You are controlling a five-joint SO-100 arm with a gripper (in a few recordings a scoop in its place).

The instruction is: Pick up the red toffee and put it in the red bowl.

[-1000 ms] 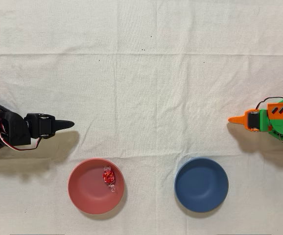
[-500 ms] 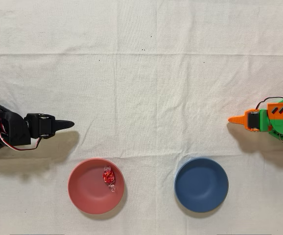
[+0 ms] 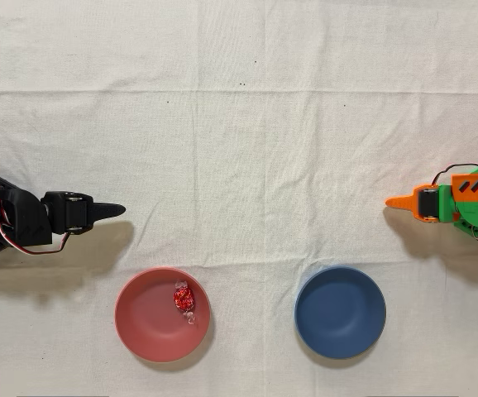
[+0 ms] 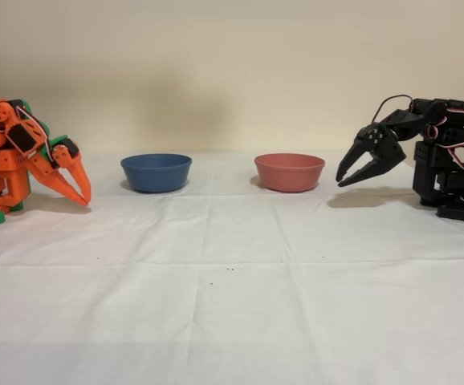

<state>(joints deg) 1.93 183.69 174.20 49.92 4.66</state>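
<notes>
Resting: toffee (image 3: 182,298) lies inside the red bowl (image 3: 140,318), right of the bowl's centre in the overhead view, its clear twisted ends showing.
Bowl: sits on the white cloth (image 3: 247,149), well apart from the blue bowl (image 3: 340,312); in the fixed view its wall (image 4: 289,172) hides what is in it.
Gripper (image 4: 349,174): fingers parted a little, nothing between them, tips pointing down and toward the bowl but clear of it (the overhead view shows it as a dark point beside the bowl's upper left).
Arm: black arm (image 4: 445,156) folded back near its base at the right of the fixed view.
Other arm: orange one (image 4: 23,156) idle at the far side.
Step in hand: judging by how things lie, the placing looks done, and the gripper holds nothing.
Next move: little seems called for; at most, tucking the arm to rest without nudging the bowl's rim.
</notes>
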